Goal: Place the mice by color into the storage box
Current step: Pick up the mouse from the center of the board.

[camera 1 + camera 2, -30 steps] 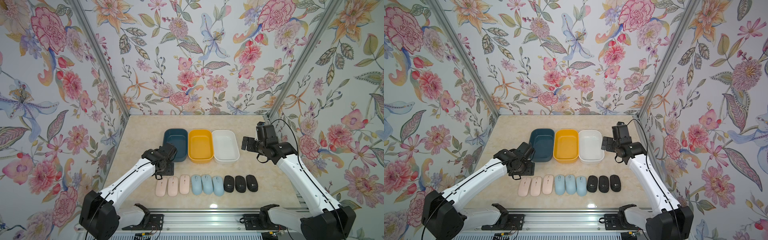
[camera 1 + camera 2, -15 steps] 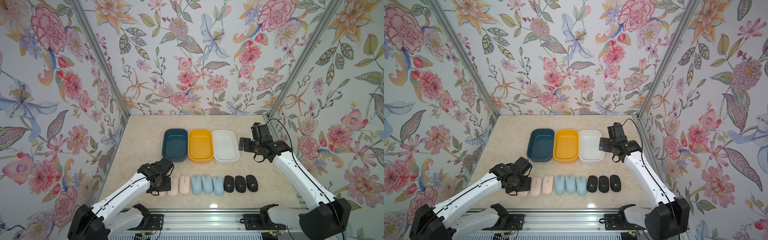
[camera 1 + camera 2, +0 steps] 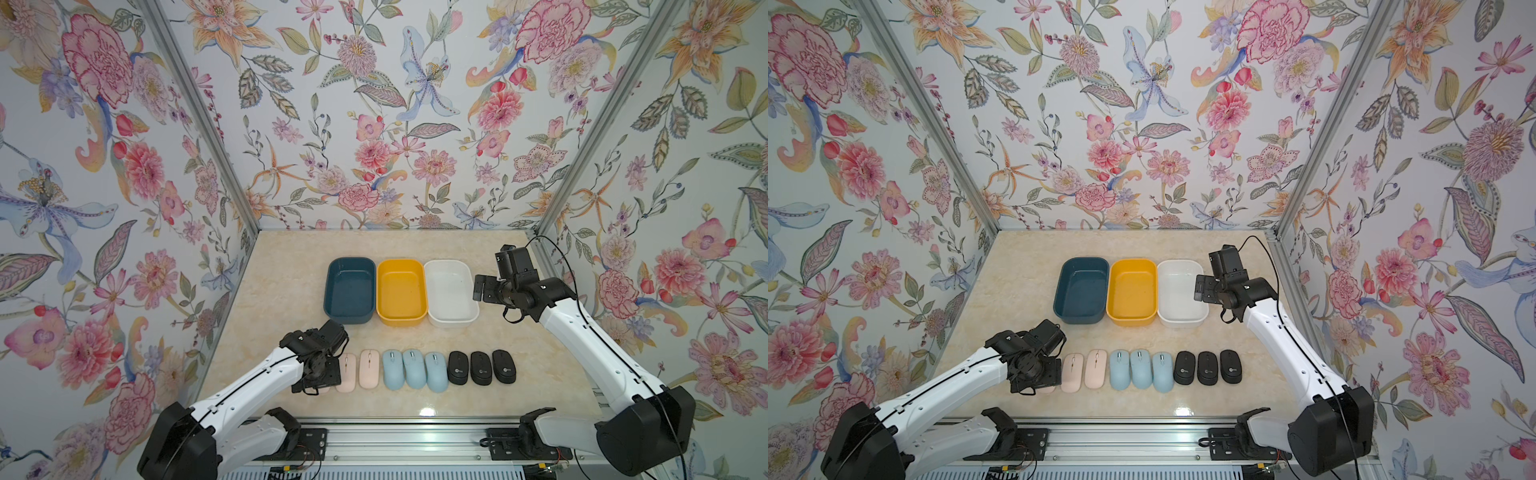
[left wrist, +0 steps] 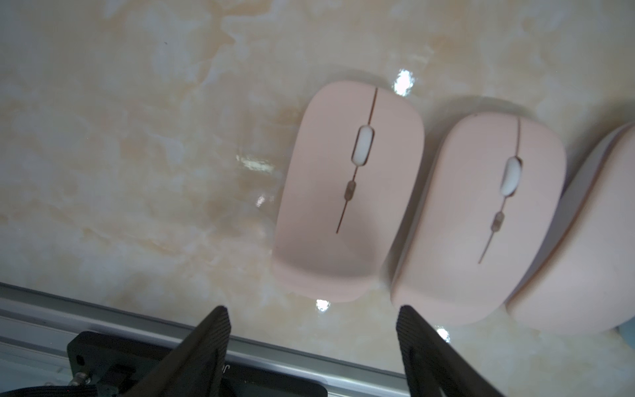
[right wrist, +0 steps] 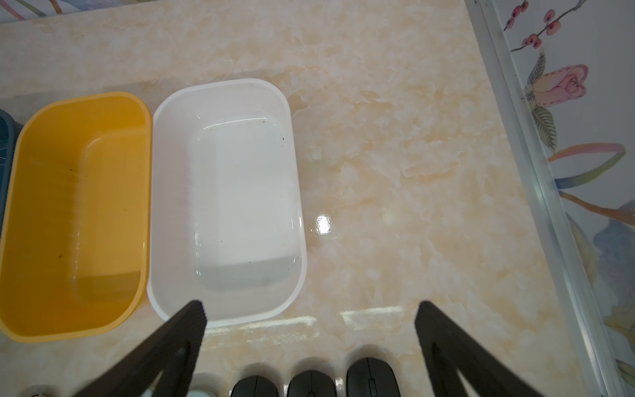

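**Top views, then wrist views: both grippers open, nine mice in a row on the table**

In both top views the left gripper (image 3: 316, 374) (image 3: 1034, 372) is seen low over one end of the mouse row, and that end is covered by it. The pink mice (image 3: 346, 372) (image 3: 1071, 372) are lined up just beside it. The blue mice (image 3: 414, 369) (image 3: 1141, 369) come next, and the black mice (image 3: 481, 368) (image 3: 1207, 368) are farthest from it. The dark blue box (image 3: 349, 318) (image 3: 1077, 318), yellow box (image 3: 401, 320) (image 3: 1131, 320) and white box (image 3: 453, 322) (image 3: 1183, 322) are set side by side beyond the row, well apart from this gripper. The right gripper (image 3: 482, 287) (image 3: 1204, 289) is held beside the white box, on the side away from the yellow box. The black mice are the part of the row nearest to it, yet well apart.

In the left wrist view the left gripper's fingers (image 4: 213, 343) are seen spread, with nothing held between them. The nearest pink mouse (image 4: 343, 206) lies flat on the table (image 4: 137, 137), just ahead of the gap between the fingertips. The other two pink mice are packed close together off to one side.

In the right wrist view the right gripper's fingers (image 5: 443, 337) are spread wide and nothing is gripped. The white box is seen ahead of one fingertip, with the yellow box against its far side. The black mice lie back toward the wrist, between the two fingers.
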Controlling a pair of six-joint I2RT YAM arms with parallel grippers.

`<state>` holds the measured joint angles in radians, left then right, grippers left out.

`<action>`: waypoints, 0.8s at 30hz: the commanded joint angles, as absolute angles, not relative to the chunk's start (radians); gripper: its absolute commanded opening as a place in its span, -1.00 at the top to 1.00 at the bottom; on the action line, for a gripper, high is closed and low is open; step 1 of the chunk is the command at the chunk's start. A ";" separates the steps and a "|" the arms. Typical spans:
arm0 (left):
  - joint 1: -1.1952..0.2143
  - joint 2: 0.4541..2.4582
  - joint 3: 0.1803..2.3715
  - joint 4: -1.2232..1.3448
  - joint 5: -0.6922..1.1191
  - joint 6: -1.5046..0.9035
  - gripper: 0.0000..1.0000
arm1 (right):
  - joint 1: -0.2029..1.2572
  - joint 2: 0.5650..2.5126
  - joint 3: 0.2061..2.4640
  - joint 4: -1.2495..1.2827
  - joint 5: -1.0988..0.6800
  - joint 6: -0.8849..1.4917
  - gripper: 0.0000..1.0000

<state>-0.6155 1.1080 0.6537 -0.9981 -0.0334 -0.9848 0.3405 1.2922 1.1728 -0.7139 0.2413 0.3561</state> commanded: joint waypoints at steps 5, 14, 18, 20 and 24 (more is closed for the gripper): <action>-0.622 1.150 0.622 -0.937 -0.060 -0.995 -0.61 | 0.348 1.309 1.210 -0.729 0.273 0.369 -0.98; -0.581 1.201 0.612 -0.886 -0.050 -0.958 -0.62 | 0.348 1.329 1.222 -0.731 0.276 0.371 -0.98; -0.547 1.220 0.600 -0.860 -0.041 -0.936 -0.62 | 0.350 1.333 1.229 -0.732 0.276 0.368 -0.98; -0.530 1.224 0.597 -0.851 -0.038 -0.924 -0.62 | 0.350 1.335 1.234 -0.732 0.278 0.369 -0.98; -0.490 1.229 0.598 -0.838 -0.036 -0.903 -0.62 | 0.350 1.339 1.239 -0.730 0.278 0.364 -0.98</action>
